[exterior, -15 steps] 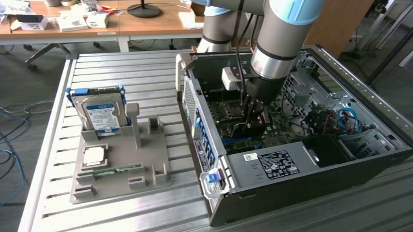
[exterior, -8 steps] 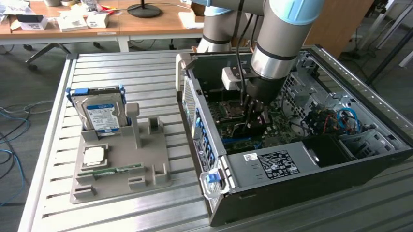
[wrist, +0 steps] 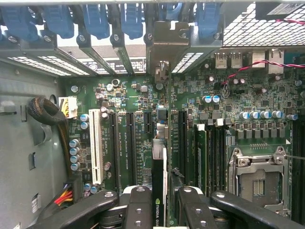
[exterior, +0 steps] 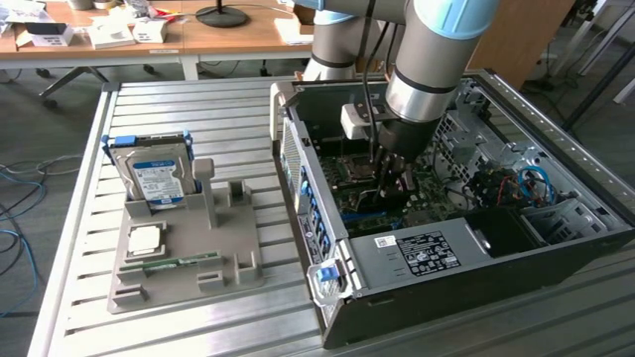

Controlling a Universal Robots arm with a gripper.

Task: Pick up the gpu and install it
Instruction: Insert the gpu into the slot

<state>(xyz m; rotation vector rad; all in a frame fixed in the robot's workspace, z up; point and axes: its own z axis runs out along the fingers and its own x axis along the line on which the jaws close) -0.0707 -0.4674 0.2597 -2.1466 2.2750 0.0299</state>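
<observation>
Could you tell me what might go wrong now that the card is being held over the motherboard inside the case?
1. The gpu, held edge-on in the gripper, may miss its slot among parallel neighbours.
2. Its metal bracket sits tight among the blue clips and could catch.
3. The arm is deep inside the case, near loose cables.

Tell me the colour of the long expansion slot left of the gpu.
White slot, standing out on the green motherboard; the wrist view shows it best.

Even, soft light; mild blur, no glare.

Black gpu (wrist: 158,191), green motherboard (wrist: 143,95), blue-and-white-labelled hard drive (exterior: 157,178).
</observation>
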